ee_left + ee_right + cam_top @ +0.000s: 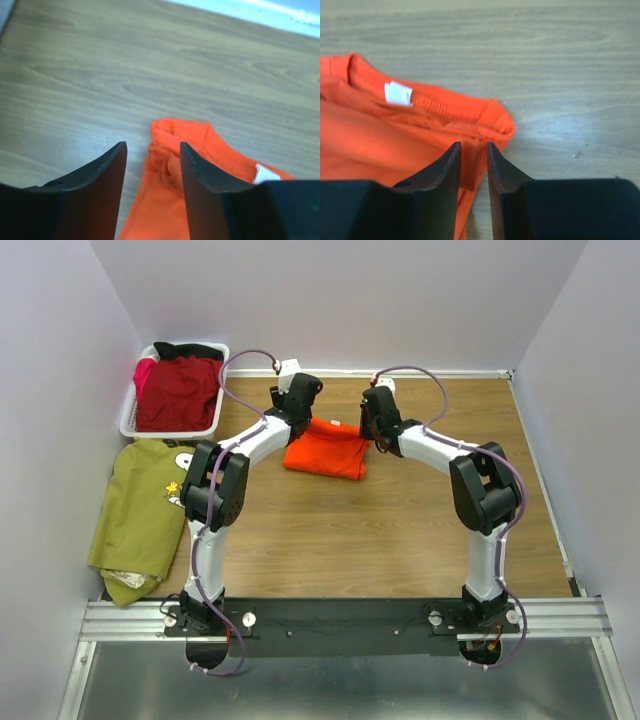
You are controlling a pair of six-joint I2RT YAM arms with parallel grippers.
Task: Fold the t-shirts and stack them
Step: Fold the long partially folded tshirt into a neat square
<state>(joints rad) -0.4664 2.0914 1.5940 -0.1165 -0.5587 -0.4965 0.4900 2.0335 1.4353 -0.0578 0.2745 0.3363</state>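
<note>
The bright orange t-shirt (325,452) lies folded on the wooden table at centre back. My left gripper (300,395) is at its far left corner. In the left wrist view the gripper (152,149) is open, its jaws wide apart on either side of the bunched orange corner (167,160). My right gripper (378,408) is at the shirt's far right corner. In the right wrist view the gripper (473,146) has its jaws close together with a fold of the orange shirt (395,135) between them, next to the collar and its white label (398,93).
A white slatted basket (128,420) at the back left holds a dark red shirt (178,392). An olive green shirt with a cartoon print (140,510) lies spread at the left edge. Walls close in the table on three sides.
</note>
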